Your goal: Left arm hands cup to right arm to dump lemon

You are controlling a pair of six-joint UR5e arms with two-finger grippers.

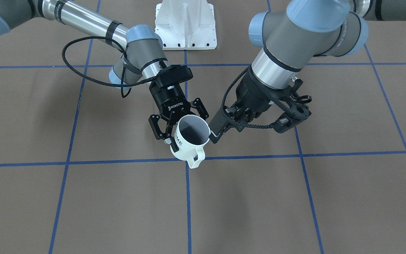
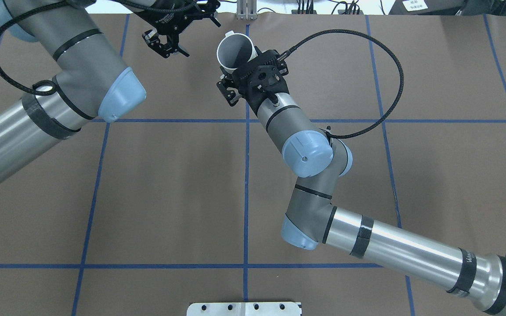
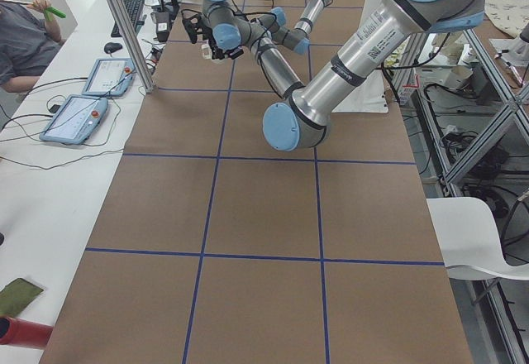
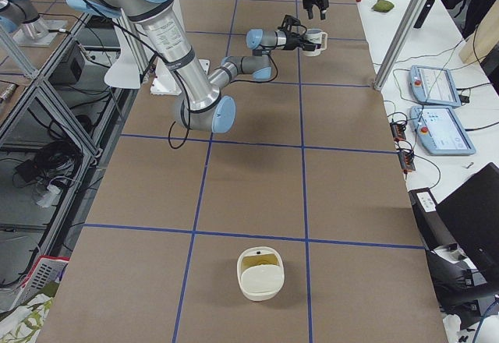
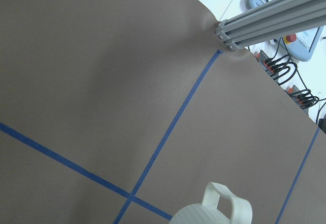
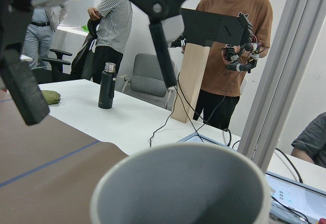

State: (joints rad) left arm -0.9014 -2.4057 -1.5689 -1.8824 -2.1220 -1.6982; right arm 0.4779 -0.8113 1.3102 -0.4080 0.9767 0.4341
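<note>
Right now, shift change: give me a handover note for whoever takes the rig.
Left pincer: open, beside the cup but apart from it.
Right pincer: shut on the cup, holding it tilted above the table, mouth upward.
No lemon can be made out in the cup from any view.
Done: the handover looks complete, with only the right arm holding the cup.
Left: the dump; nothing shows it done. A white container sits at the table's other end and may be the target.
</note>
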